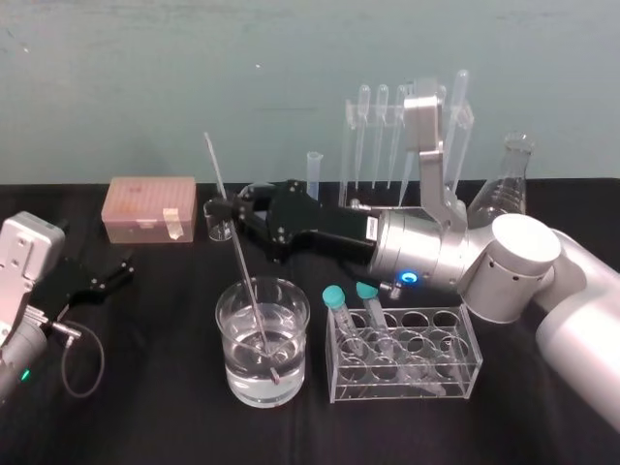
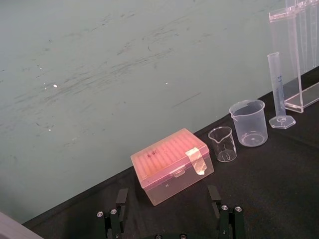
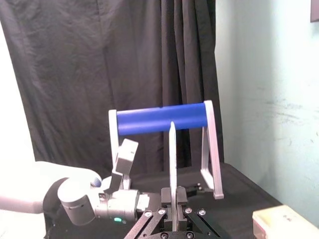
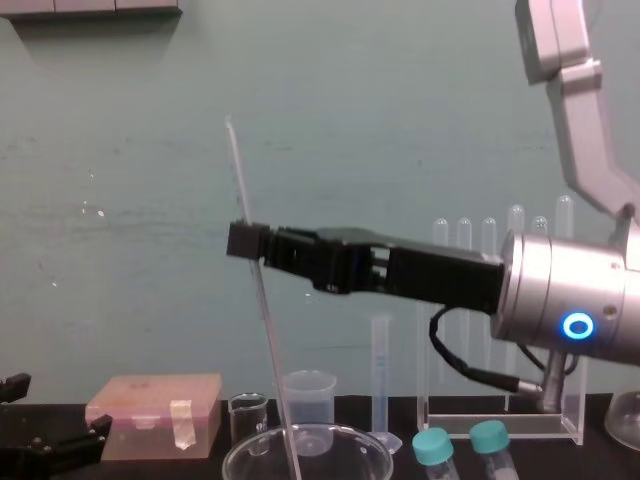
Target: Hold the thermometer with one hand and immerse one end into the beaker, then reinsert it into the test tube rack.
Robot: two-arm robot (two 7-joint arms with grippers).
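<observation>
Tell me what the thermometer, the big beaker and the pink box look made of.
The thermometer is probably glass: a thin, clear-whitish rod with a smooth sheen. The beaker looks like clear glass, with a glossy wall and the liquid showing through it. The pink box is likely translucent plastic, with a dull, frosted finish and a strip of tape across its lid edge.

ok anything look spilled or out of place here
Nothing spilled or broken. The thermometer leans rather than standing upright, its lower end in the water in the beaker, pinched by the right gripper. Two teal-capped tubes sit tilted in the low rack. The left gripper lies open off to the left.
</observation>
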